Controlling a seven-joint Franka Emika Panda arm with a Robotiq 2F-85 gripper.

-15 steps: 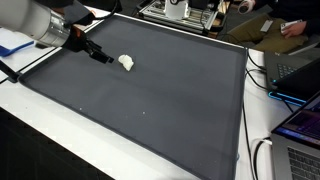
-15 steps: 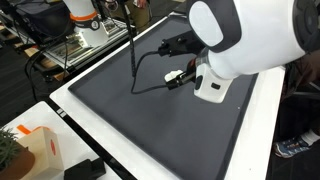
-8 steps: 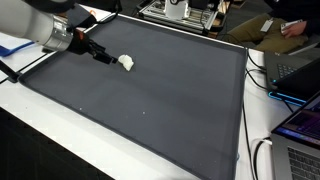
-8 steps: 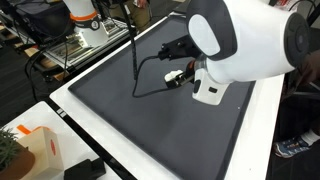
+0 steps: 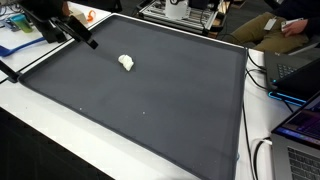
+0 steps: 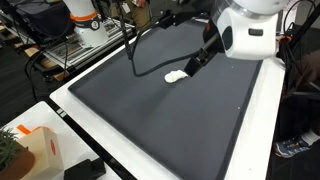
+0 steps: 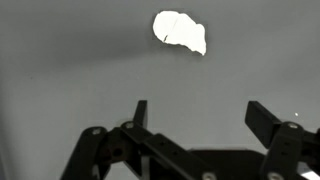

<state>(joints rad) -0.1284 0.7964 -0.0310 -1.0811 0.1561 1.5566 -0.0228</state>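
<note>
- The table [image 5: 28,98] has a white top, and its pale border frames the work area in both exterior views [image 6: 100,128].
- A dark mat [image 5: 160,95] covers nearly all of the table; in an exterior view [image 6: 150,115] it reaches close to the white edge on every side that shows.
- The robot arm [image 6: 245,35], white with a bulky wrist, hangs over one side of the mat.
- A black cable [image 6: 134,68] runs down over the mat near the arm.
- The end effector [image 5: 88,42] is raised above the mat and angled down toward it [image 6: 200,62]. In the wrist view [image 7: 200,110] it is released: the two dark fingers [image 7: 140,112] stand wide apart with only bare mat between them.
- The white lump [image 5: 126,63], small and irregular, lies on the mat. It is well below the fingertips and clear of them [image 6: 176,76]. In the wrist view it sits beyond the spread fingers, toward the top of the frame [image 7: 180,30].
</note>
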